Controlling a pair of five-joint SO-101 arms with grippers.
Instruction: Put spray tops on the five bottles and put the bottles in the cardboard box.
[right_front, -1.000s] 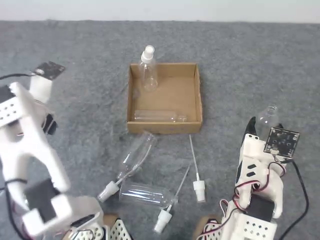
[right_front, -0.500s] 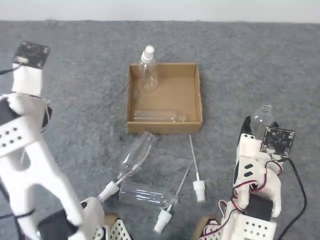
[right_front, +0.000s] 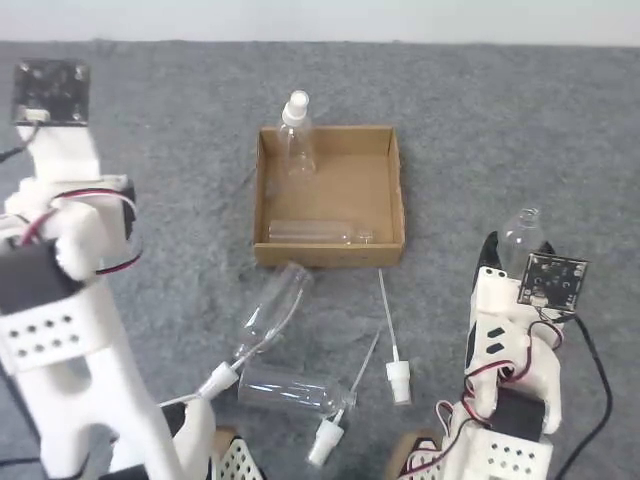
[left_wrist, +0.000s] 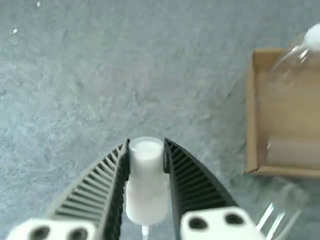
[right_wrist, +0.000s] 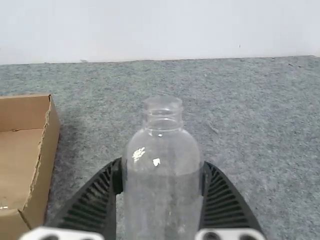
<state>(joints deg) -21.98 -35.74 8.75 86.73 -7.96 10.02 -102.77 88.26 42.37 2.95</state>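
A white plastic spray top (left_wrist: 146, 186) is clamped between the fingers of the left pincer (left_wrist: 146, 149) above the grey carpeted table (left_wrist: 75, 75). A clear uncapped plastic bottle (right_wrist: 162, 165) is gripped upright around its body by the right pincer (right_wrist: 161, 176), to the right of the open brown cardboard box (right_front: 350, 190). Inside the box, 1 standing bottle with a white top (right_front: 297, 140) is seen at the back left corner and 1 lying clear bottle (right_front: 312, 232) along the front wall, while in front of the box a capped bottle (right_front: 268, 315) and an open bottle (right_front: 295, 390) are laid on the table near 2 loose tops, a nearer loose top (right_front: 328, 435) and a farther loose top (right_front: 398, 380).
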